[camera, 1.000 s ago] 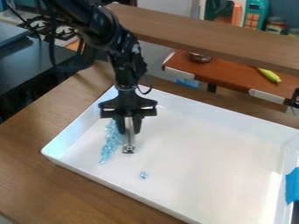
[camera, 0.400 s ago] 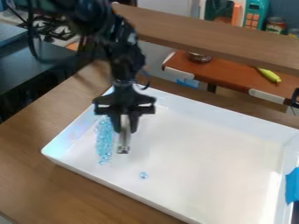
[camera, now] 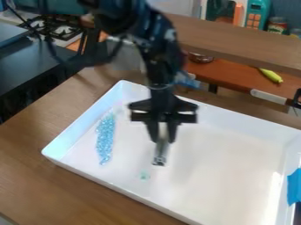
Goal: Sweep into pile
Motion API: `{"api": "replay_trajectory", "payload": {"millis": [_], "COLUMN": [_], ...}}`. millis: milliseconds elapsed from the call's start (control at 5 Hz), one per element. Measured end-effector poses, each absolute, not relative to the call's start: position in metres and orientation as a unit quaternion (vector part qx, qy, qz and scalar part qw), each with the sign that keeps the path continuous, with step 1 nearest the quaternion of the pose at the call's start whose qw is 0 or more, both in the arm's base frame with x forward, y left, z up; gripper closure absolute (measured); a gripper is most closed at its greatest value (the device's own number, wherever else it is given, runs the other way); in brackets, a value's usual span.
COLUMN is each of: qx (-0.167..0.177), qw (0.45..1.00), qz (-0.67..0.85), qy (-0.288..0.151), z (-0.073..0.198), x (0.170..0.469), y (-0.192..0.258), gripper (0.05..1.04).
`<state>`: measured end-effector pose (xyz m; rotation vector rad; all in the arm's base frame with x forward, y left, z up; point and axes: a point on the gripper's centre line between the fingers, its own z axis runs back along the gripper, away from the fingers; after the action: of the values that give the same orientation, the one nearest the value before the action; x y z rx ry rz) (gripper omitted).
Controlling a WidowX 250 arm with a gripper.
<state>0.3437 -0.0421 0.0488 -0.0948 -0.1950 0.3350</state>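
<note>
We see the gripper [camera: 163, 139] near the centre of the frame, clamped on a grey tool [camera: 159, 159]; blue beads [camera: 105, 139] lie left in the white tray [camera: 211, 184].

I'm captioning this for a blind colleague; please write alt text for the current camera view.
A black gripper holds a silvery tool over a white tray, clear of a narrow strip of pale blue bits; a small pale clump lies apart, nearer the camera.

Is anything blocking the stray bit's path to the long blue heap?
Nothing visible: only bare white tray lies between the stray bit and the blue heap. The tool in the gripper is off to the bit's other side.
</note>
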Motion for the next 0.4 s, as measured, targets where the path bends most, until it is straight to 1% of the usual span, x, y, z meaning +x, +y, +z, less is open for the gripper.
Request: {"api": "replay_trajectory", "payload": {"millis": [200,400], "qx": [-0.011,0.013], "qw": [0.989,0.989], "qz": [0.134,0.13], "qy": [-0.06,-0.064], "z": [0.013,-0.001], "x": [0.335,0.338], "y": [-0.057,-0.05], "gripper": [0.756,0.756]}}
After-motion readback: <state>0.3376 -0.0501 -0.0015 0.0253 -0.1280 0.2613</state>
